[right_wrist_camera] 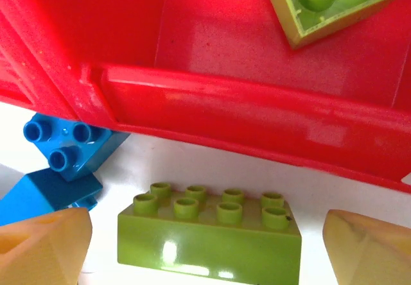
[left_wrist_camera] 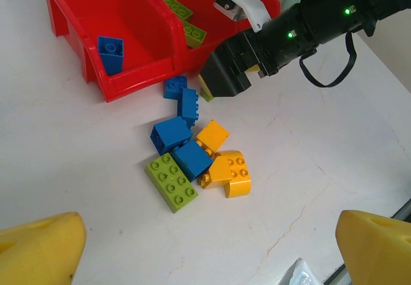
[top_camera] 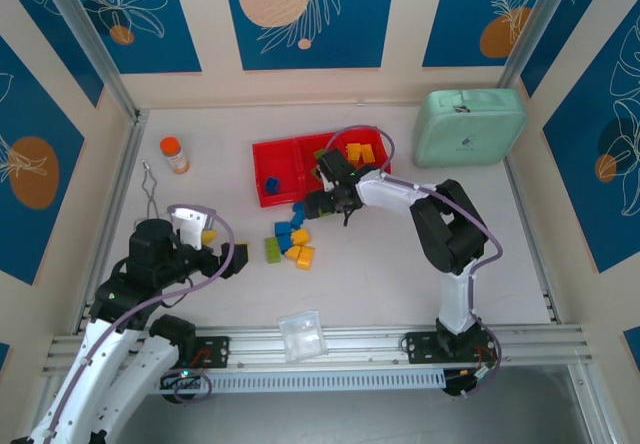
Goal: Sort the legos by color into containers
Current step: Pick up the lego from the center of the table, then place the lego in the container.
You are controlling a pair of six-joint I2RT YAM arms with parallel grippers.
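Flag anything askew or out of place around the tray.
One green brick lies upside down and skewed in the red tray, hollow side up. A mixed heap of bricks sits unsorted on the table beside the tray. No damage is visible.

A lab test cell — aluminium frame (top_camera: 380, 342) (patterned panels (top_camera: 310, 14) around)

In the left wrist view the right gripper (left_wrist_camera: 228, 83) covers most of a green brick (left_wrist_camera: 205, 95) beside the red tray (left_wrist_camera: 138, 76), so just a thin bit peeks out. In the right wrist view an upside-down green brick (right_wrist_camera: 324, 2) in the tray is cut by the top edge, and a blue brick (right_wrist_camera: 70, 147) is partly tucked under the tray's rim. From above, the clear thing (top_camera: 301, 335) by the arm bases is too small to name, maybe a bag.
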